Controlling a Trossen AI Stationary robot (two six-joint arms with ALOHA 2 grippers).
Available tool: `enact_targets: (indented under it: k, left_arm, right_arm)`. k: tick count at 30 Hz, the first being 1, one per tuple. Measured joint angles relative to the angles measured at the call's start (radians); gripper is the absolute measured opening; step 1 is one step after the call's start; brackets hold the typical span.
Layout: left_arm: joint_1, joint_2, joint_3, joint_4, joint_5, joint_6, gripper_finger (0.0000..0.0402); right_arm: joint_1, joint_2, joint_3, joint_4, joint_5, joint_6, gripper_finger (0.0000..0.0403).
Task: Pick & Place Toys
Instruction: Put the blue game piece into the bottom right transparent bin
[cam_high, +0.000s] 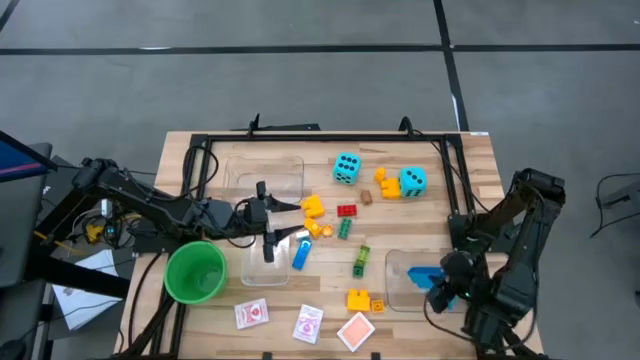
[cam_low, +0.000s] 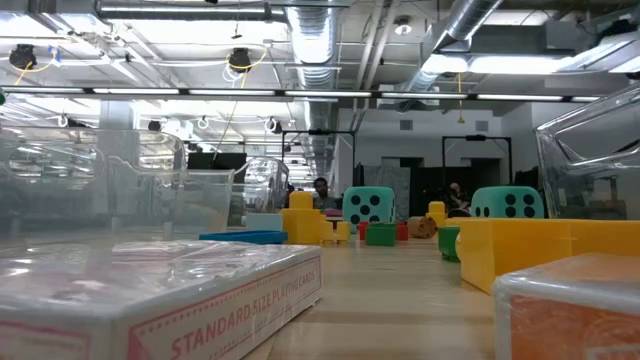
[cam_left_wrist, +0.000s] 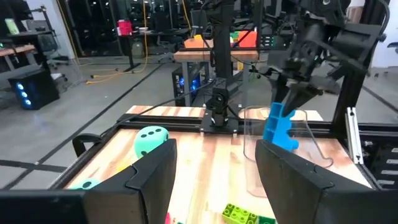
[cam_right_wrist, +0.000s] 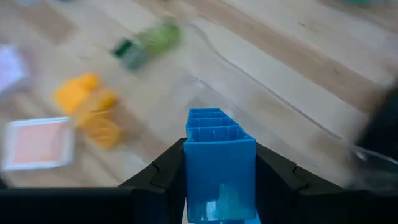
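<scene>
Nearest the low cam: a wrapped card deck (cam_low: 160, 300) flat on the table (cam_high: 470, 190), w/ a yellow brick (cam_low: 545, 250) just right of it.

Right claw (cam_right_wrist: 219, 163): closed on a blue brick (cam_right_wrist: 221, 168), held betw. both fingers, raised above the clear bin (cam_high: 410, 282) at the table's right front. From the left wrist cam the same blue brick (cam_left_wrist: 280, 127) hangs over that bin's rim.

Left claw (cam_high: 268, 243): fingers partly apart, nothing betw. them, over the left clear bin (cam_high: 268, 215), near centre-left.

Green cup (cam_high: 195, 272) beside left arm. A second blue brick (cam_high: 301, 254) lies just right of the left claw.

Two cyan dice (cam_high: 347, 168) at far side, well apart from both claws. Green bricks (cam_high: 361, 260) mid-table. Three card decks (cam_high: 307, 323) along the front edge.
</scene>
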Motion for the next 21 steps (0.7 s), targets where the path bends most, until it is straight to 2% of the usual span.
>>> enact_targets:
  k: [4, 7, 14, 17, 21]
  left_arm:
    - [0.000, 0.000, 0.000, -0.001, 0.000, -0.004, 0.0213]
    - [0.000, 0.000, 0.000, -0.002, 0.000, -0.004, 0.0213]
    - [0.001, 0.000, 0.000, -0.012, 0.000, 0.000, 0.0213]
    - [0.001, 0.000, 0.000, -0.012, 0.000, 0.001, 0.0213]
    - [0.001, 0.000, 0.000, -0.010, 0.000, 0.002, 0.0213]
  right_arm:
    - [-0.051, 0.000, 0.000, 0.002, -0.015, -0.014, 0.0134]
    - [-0.080, 0.000, 0.000, 0.000, -0.079, -0.014, 0.0134]
    - [-0.094, 0.000, 0.000, -0.037, -0.133, 0.014, 0.0134]
    - [-0.094, 0.016, 0.000, -0.074, -0.190, 0.054, 0.0134]
    - [-0.094, 0.053, 0.000, -0.100, -0.316, 0.053, 0.0134]
